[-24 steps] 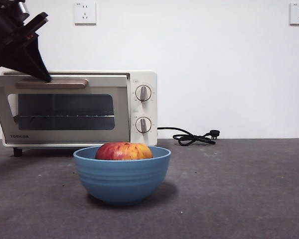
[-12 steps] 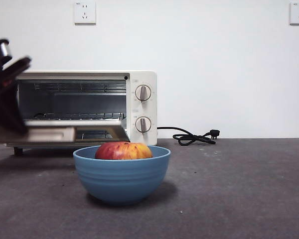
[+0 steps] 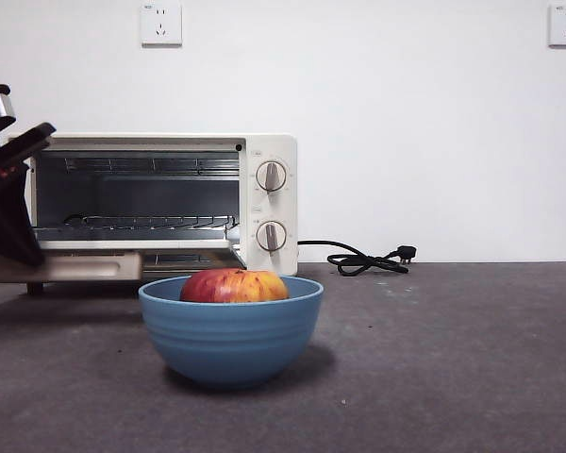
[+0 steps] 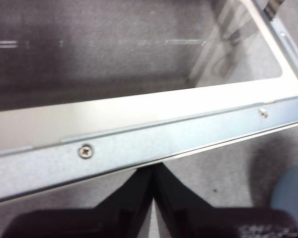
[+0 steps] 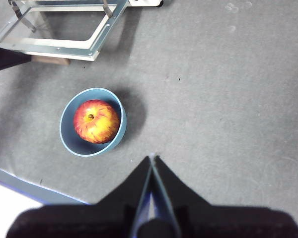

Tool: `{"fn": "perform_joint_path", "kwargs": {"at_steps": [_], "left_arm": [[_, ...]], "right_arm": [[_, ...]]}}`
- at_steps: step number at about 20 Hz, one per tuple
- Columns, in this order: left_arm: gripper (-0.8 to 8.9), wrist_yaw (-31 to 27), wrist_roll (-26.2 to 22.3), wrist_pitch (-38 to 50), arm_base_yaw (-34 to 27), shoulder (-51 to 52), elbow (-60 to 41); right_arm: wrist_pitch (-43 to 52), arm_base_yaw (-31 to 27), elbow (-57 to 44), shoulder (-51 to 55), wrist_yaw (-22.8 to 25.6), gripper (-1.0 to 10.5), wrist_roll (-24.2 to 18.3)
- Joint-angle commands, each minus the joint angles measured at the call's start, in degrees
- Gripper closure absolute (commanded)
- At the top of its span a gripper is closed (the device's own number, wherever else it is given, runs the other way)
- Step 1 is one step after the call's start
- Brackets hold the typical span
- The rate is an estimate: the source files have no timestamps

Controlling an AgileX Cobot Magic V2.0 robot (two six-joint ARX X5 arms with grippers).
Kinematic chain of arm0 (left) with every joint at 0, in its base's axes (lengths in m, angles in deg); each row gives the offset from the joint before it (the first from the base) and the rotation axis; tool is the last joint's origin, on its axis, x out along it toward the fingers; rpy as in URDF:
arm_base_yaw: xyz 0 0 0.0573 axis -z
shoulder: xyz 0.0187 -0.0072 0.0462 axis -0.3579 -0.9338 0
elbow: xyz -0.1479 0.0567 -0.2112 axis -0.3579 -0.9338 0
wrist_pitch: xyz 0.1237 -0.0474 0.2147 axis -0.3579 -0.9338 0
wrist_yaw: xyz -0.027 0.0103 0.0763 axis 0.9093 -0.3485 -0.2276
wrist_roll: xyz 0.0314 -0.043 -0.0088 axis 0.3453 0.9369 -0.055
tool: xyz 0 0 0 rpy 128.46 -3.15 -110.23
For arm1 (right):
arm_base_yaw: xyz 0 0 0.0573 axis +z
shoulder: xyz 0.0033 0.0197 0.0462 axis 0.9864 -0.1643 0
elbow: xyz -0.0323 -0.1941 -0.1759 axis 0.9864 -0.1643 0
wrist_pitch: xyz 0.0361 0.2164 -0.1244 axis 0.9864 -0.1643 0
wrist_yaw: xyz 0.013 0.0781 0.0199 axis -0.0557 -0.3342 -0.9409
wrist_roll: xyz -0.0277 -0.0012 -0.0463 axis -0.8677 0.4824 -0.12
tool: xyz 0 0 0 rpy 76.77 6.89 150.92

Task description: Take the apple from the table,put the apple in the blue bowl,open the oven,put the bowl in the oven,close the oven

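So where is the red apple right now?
The round red-and-yellow apple sits inside the deep blue ridged bowl on the dark grey table, in front of the open cream toaster oven.

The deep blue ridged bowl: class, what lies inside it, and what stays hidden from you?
Inside the deep blue ridged bowl sits one round red apple with yellow streaks, stem end up. The bowl's floor beneath the apple is covered, so nothing there can be checked.

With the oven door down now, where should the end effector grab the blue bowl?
Grip the blue bowl by its rim, coming from above. The apple fills the middle, so one finger should go inside the bare rim section seen in the right wrist view, one outside. The wall is probably too wide to span.
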Motion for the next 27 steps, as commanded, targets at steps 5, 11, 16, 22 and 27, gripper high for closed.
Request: {"fn": "perform_joint_path", "kwargs": {"at_steps": [5, 11, 16, 22, 27], "left_arm": [[8.20, -1.07, -1.16, 4.44, -0.59, 0.04, -2.01], [8.20, -0.48, -1.31, -1.57, -0.59, 0.09, -2.01], [8.20, 2.64, -1.97, -8.98, -0.37, 3.80, -2.01], [8.19, 2.58, -3.89, -20.20, -0.22, 18.75, -2.01], [8.19, 2.60, -5.20, -29.88, 0.63, 30.69, -2.01]], "right_arm": [[0.15, 0.00, -0.52, 0.04, -0.48, 9.5, 0.50], [-1.33, 0.00, -0.52, -0.17, -0.76, 9.5, 1.16], [-0.63, 0.11, -0.52, -4.20, -6.80, 9.5, 1.90], [4.28, 0.13, -0.52, -15.28, -9.14, 7.9, 1.88], [12.50, 1.95, -0.50, -24.65, -9.84, 7.8, 4.04]]}}
